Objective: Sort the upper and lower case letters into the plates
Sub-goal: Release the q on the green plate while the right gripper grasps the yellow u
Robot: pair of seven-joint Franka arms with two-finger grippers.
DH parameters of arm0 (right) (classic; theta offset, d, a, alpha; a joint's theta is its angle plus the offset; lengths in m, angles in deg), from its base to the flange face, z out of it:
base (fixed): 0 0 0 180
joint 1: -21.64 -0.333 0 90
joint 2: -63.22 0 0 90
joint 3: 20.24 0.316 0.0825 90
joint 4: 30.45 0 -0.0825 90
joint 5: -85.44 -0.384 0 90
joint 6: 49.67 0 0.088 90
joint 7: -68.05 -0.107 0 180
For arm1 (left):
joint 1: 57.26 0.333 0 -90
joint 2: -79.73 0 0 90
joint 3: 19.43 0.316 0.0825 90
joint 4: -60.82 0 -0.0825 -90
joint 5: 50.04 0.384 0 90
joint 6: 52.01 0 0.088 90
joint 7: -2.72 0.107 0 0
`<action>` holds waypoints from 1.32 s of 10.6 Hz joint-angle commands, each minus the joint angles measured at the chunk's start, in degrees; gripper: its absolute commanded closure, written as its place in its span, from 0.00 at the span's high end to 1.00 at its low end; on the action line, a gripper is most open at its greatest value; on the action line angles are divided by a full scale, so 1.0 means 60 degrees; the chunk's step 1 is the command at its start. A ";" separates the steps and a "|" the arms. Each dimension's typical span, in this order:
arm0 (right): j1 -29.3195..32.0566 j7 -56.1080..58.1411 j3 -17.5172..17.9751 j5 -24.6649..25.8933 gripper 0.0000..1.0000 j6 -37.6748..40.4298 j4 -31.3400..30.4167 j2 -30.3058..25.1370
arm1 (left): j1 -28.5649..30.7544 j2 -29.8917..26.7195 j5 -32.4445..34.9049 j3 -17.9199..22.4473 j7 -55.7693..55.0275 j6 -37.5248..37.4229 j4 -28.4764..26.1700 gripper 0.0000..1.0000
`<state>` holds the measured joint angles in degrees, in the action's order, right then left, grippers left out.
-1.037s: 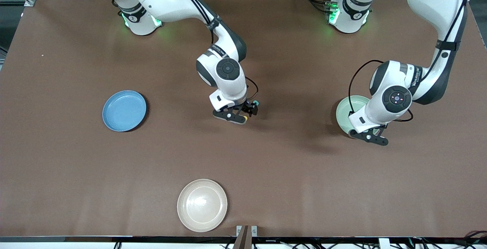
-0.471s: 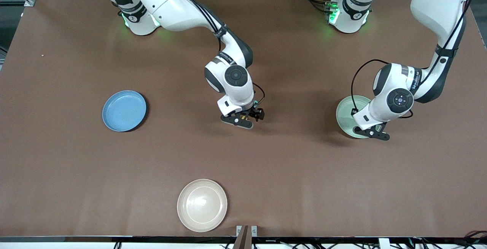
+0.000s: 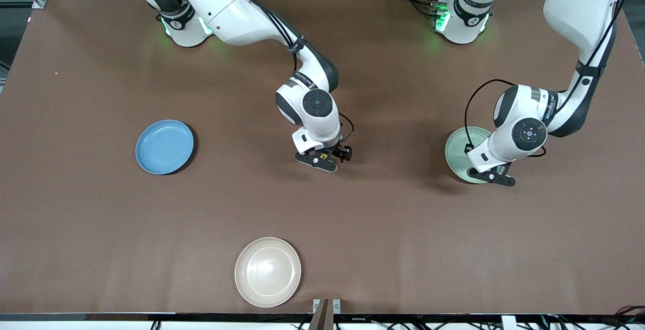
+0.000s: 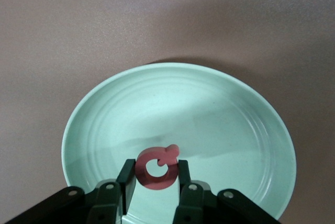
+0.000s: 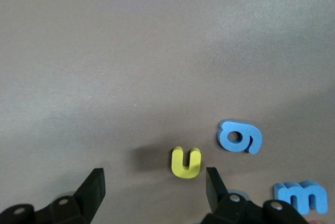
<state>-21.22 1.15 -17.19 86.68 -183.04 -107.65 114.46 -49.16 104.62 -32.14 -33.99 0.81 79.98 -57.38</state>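
Note:
My left gripper [image 4: 155, 174] is shut on a red letter [image 4: 157, 167], holding it upright just above the pale mint green plate [image 4: 104, 109]. In the front view that gripper [image 3: 491, 176] hangs over the plate's [image 3: 457, 149] nearer rim. My right gripper [image 5: 155, 182] is open, low over the table's middle [image 3: 327, 157]. A yellow letter u [image 5: 186, 162] lies flat on the table between its fingers, closer to one finger [image 5: 213, 185]. Beside it lie a blue rounded letter [image 5: 239, 136] and a blue m [image 5: 300, 196]. The blue plate [image 3: 165, 146] holds nothing.
A cream-white plate [image 3: 267, 271] sits near the table's front edge. Both arms' bases [image 3: 184, 27] stand along the back of the brown table [image 3: 101, 229].
My right gripper has shifted a little toward the left arm's end and come down over the letters. My left gripper has moved slightly farther in over the mint plate, still holding the red letter.

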 commanded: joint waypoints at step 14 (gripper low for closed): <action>-0.0078 -0.0349 -0.0055 0.0073 0.00 0.0035 0.0431 0.0528 | -0.0060 -0.0150 -0.0695 -0.0460 -0.0195 -0.1005 0.1738 1.00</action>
<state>-21.37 -0.12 -17.24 86.66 -182.82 -106.28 115.98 -49.26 104.48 -34.42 -36.43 0.13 77.45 -49.46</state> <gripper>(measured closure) 0.736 0.000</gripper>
